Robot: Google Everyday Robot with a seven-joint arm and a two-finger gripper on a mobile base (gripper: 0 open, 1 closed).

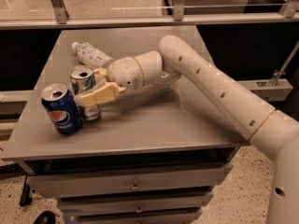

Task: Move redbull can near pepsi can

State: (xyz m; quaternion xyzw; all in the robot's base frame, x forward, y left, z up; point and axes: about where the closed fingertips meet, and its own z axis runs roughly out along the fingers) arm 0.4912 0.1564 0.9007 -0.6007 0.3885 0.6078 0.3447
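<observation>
The redbull can (83, 80), slim and silver with an open top, stands upright on the grey table (154, 120), just right of and behind the pepsi can (60, 109). The pepsi can is wider and dark blue, with a round logo, and stands near the table's front left corner. The two cans are almost touching. My gripper (87, 86) comes in from the right and is opening around the redbull can. One cream finger (99, 94) lies across the can's front. The other finger is mostly hidden behind the can.
A clear plastic water bottle (91, 55) lies on its side behind the cans. My white arm (210, 85) crosses the table's right half. Drawers (135, 186) are under the tabletop. A metal rail (149, 20) runs behind the table.
</observation>
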